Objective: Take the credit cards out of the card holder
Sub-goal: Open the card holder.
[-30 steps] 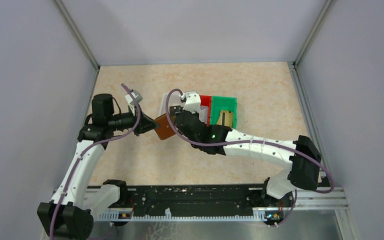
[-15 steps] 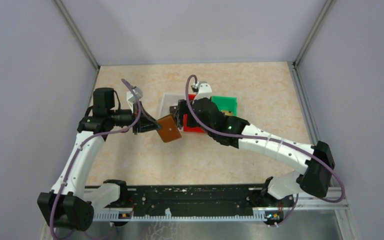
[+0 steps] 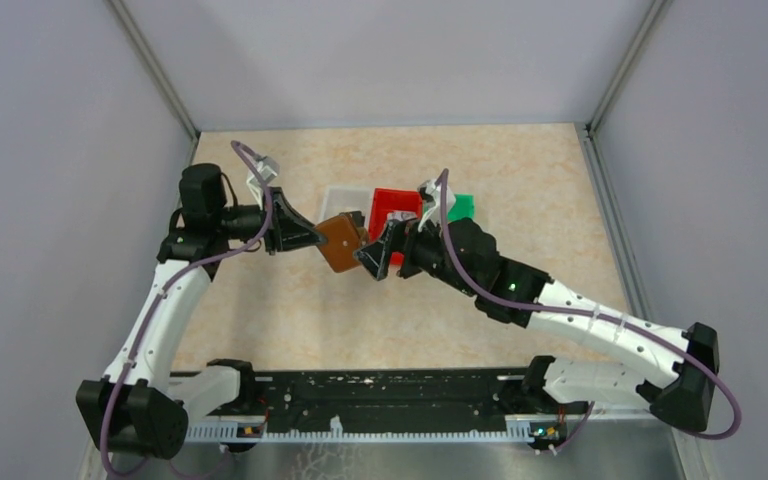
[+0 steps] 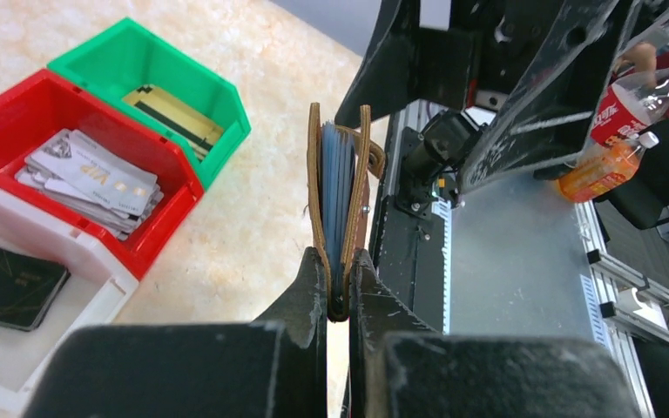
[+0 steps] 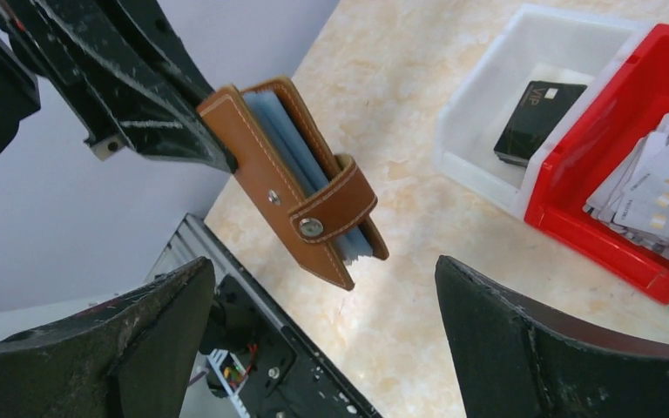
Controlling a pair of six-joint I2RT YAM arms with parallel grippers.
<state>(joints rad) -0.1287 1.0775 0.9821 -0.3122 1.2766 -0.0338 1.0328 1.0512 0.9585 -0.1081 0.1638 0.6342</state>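
Off the table's near edge, an orange drink bottle [image 4: 605, 170] and a red-labelled bottle [image 4: 627, 96] are seen in the left wrist view; the writing on their labels cannot be read. Over the table [image 3: 520, 180], near its middle, the card holder [image 4: 317, 174] is held on edge, clear of the surface, by the left gripper [image 4: 338, 263], which is clenched on one edge of it. The brown holder is folded, its snap tab [image 5: 335, 209] is fastened across the open side, and pale blue sleeves [image 5: 283, 144] are visible between the covers. The right gripper [image 5: 322, 279] is released: its jaws are spread wide and set just beside the holder without touching it. Beyond the holder, three bins are ranged side by side. In the white bin [image 4: 70, 344] a black card [image 4: 9, 283] is laid flat. In the red bin [image 4: 170, 222] a loose stack of silvery cards [image 4: 91, 178] is kept, with "VIP" printed on the uppermost. In the green bin [image 4: 222, 100] a gold card [image 4: 174, 113] with dark stripes is placed.
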